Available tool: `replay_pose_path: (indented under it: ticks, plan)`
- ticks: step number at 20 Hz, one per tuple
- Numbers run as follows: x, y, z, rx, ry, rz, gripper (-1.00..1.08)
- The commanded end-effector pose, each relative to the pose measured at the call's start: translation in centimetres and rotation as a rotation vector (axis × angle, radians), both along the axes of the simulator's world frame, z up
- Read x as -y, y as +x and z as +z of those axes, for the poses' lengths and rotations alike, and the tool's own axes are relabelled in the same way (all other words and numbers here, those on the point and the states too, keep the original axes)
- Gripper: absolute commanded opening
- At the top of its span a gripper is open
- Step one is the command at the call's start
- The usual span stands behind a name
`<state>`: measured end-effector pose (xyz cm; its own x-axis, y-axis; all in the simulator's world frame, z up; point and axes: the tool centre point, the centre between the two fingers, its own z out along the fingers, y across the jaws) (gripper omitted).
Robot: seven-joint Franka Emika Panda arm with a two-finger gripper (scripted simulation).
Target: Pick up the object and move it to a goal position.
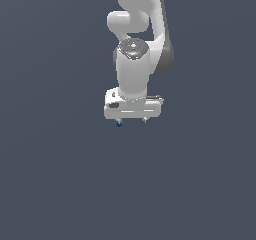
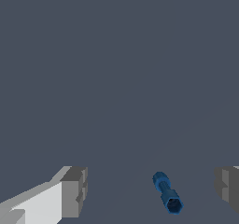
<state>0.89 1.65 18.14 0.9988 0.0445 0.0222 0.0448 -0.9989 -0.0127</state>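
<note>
The object (image 1: 119,124) is a tiny dark blue dumbbell-like piece, showing just under the gripper's finger on the exterior view's left. In the wrist view the object (image 2: 167,199) stands upright on its end on the grey floor, inside the gap between the two grey pads (image 2: 74,190) and apart from both. My white gripper (image 1: 132,120) points straight down over it with its fingers wide apart. The gripper (image 2: 150,189) is open and holds nothing.
A plain dark grey floor (image 1: 60,184) fills both views. The white arm (image 1: 135,44) rises above the gripper towards the top of the exterior view. No other objects or goal marker show.
</note>
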Motion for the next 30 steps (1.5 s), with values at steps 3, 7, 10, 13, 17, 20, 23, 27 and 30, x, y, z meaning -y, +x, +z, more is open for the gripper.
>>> replay_pose_path:
  ticks: [3,7,10,13,17,20,23,27,30]
  plan:
    - [0.0,0.0,0.0,0.0,0.001,-0.001,1.0]
    - [0.0,-0.3,0.2,0.002,0.006,-0.004,1.0]
    - [0.0,-0.3,0.4,0.003,0.009,-0.002,1.0]
    - [-0.1,-0.3,0.5,0.004,0.009,0.0,1.0]
    - [0.2,-0.6,0.0,0.002,0.008,-0.012,1.0]
    - [0.7,-1.1,-0.7,0.0,0.007,-0.03,1.0]
    - [1.4,-2.0,-1.7,-0.003,0.006,-0.057,1.0]
    - [2.7,-3.7,-3.6,-0.008,0.002,-0.108,1.0]
    - [3.8,-5.4,-5.3,-0.013,-0.001,-0.155,1.0]
